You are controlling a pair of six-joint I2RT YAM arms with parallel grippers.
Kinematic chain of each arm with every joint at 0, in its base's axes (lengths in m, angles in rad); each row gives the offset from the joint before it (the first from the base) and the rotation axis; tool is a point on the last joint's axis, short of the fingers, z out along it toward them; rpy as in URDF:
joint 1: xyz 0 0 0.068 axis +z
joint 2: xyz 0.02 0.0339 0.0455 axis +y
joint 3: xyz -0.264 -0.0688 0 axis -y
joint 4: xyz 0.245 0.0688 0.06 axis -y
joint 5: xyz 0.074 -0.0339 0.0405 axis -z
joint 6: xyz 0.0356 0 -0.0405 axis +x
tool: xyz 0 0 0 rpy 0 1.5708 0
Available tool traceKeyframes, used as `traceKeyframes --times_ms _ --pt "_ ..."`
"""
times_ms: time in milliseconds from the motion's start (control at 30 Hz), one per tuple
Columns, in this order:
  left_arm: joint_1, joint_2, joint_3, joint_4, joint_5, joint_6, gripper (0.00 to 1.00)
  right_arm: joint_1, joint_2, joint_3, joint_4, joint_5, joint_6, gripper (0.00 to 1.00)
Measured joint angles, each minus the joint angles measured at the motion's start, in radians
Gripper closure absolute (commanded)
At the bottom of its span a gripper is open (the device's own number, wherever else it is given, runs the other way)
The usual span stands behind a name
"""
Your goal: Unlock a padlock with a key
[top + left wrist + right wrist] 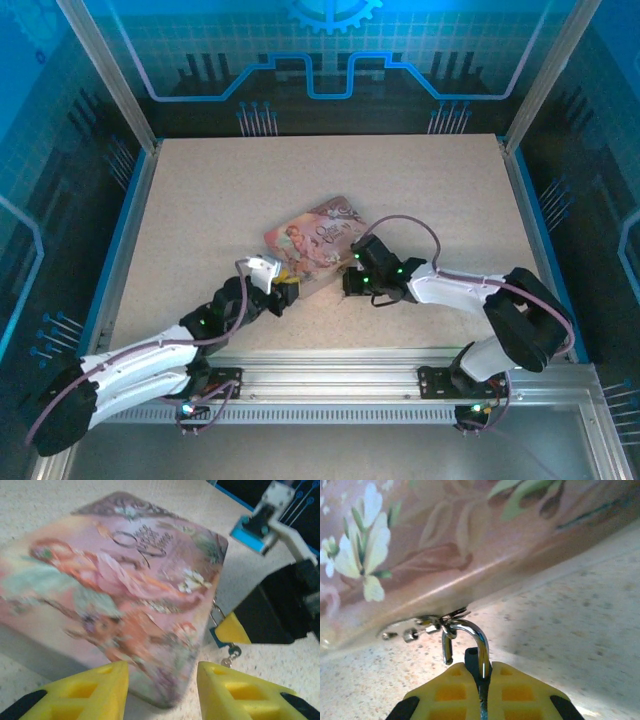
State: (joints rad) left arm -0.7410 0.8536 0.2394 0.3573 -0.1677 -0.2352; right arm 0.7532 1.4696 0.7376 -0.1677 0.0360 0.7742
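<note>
Clamping: the right end effector (480, 669) has its yellow fingers (515, 692) pressed together on the padlock (482, 652), pinching its dark body and the foot of the shackle.
Padlock: sits at the lower edge of the pink tin (470, 540). Its silver shackle arches up from between the fingers and hooks through a small metal loop on the tin's side.
Left end effector (162, 669): jaws stand parted with nothing gripped. The tin's near corner lies just ahead of the gap, and no contact is clear.
Tin: lies flat on the speckled counter (420, 190) with its illustrated lid up, turned cornerwise. It is between the two end effectors, the left at its near corner and the right at its near right edge.
Beaded links (410, 635): a few small silver pieces lie under the tin's edge, just left of the shackle.
Dangling piece (232, 653): in the left wrist view a small dark metal bit hangs just below the right fingers. I cannot tell whether it is the key.
</note>
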Motion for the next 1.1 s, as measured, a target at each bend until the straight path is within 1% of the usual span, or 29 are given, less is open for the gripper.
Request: traceKeyframes --times_ms 133,300,400,500,567,600,667,933,1100 --pt "0.060 0.001 0.107 -0.056 0.035 0.001 0.56 0.000 -0.006 0.084 -0.161 0.085 -0.050 1.00" --pt "0.090 0.042 0.164 -0.073 0.078 0.001 0.56 0.020 0.010 0.191 -0.319 0.183 -0.139 1.00" --pt "0.092 0.077 0.166 -0.082 0.100 0.000 0.56 0.054 0.042 0.227 -0.372 0.235 -0.181 1.00" --pt "0.092 0.096 0.166 -0.092 0.117 -0.003 0.56 0.079 0.072 0.226 -0.386 0.238 -0.214 1.00" --pt "0.092 0.098 0.166 -0.091 0.124 -0.003 0.56 0.082 0.080 0.213 -0.376 0.221 -0.224 1.00" --pt "0.092 0.098 0.166 -0.091 0.126 -0.003 0.56 0.082 0.080 0.203 -0.364 0.213 -0.227 0.98" --pt "0.092 0.098 0.166 -0.091 0.135 -0.003 0.56 0.082 0.082 0.182 -0.335 0.198 -0.233 0.91" --pt "0.092 0.085 0.164 -0.096 0.140 -0.003 0.56 0.082 0.071 0.051 -0.134 0.138 -0.242 0.70" --pt "0.092 0.064 0.163 -0.108 0.140 -0.003 0.56 0.055 -0.013 -0.079 -0.028 0.090 -0.232 0.65"
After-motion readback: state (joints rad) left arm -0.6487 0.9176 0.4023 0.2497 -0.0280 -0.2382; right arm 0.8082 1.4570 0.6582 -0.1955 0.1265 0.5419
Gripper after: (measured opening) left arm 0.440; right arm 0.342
